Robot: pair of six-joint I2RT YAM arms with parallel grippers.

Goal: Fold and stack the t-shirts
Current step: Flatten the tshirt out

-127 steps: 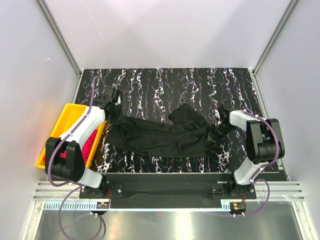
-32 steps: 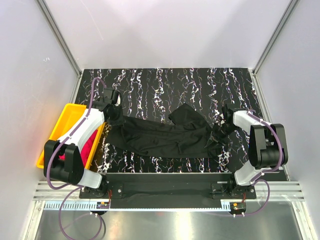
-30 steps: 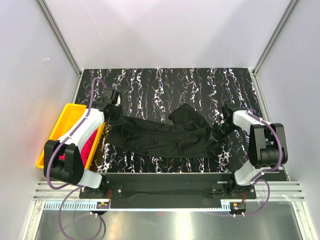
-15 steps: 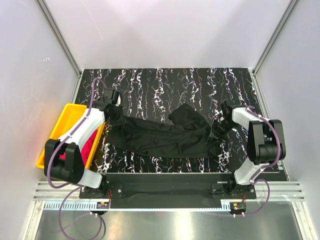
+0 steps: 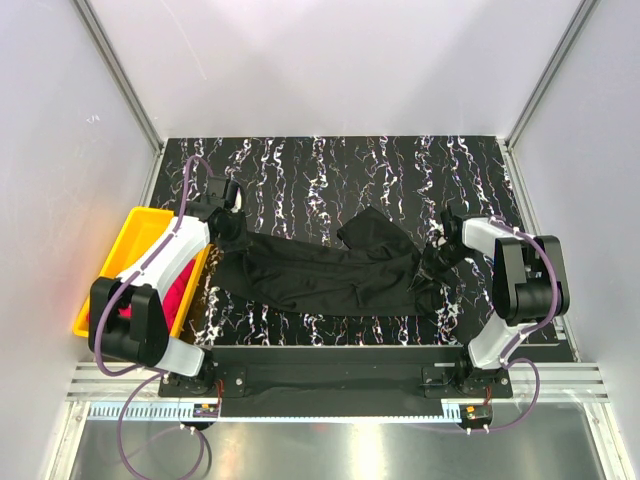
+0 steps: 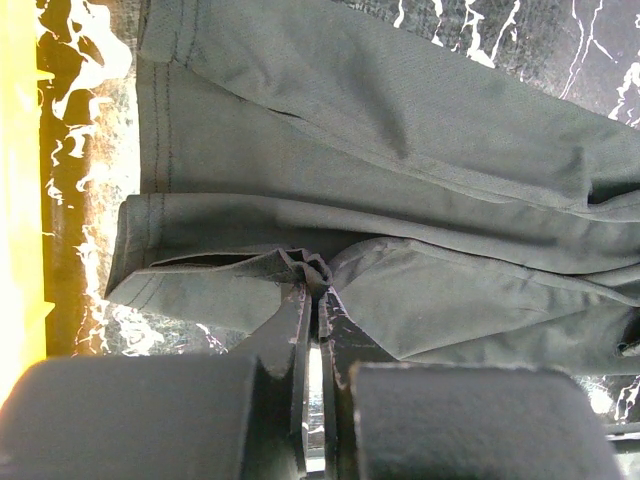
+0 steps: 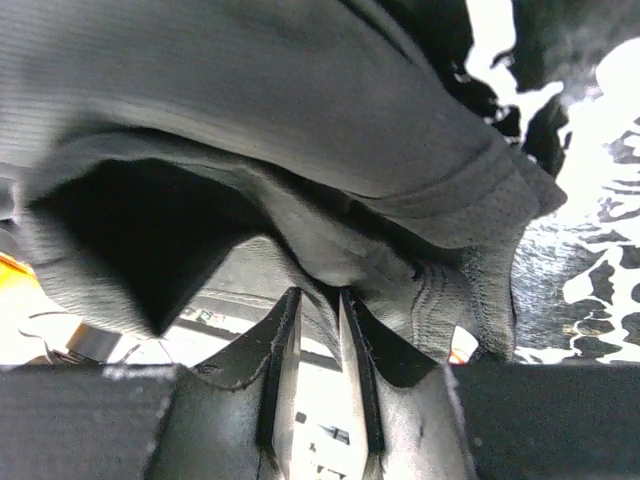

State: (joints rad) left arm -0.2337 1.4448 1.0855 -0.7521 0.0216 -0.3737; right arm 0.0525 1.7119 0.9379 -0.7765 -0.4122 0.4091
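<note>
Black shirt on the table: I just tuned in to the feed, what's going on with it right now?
Both arms have hold of the black t-shirt, which lies crumpled and stretched sideways across the table, not yet folded. The left end effector is pinched shut on a fold at its left end, beside the yellow tray. The right end effector has bunched cloth between its nearly closed fingers at the right end. The pink t-shirt sits in the tray, partly under the left arm.

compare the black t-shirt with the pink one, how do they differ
The black t-shirt lies stretched across the table; the pink t-shirt sits in the yellow tray. The left gripper and right gripper pinch the black t-shirt; neither holds the pink t-shirt. Both are plain cloth.
</note>
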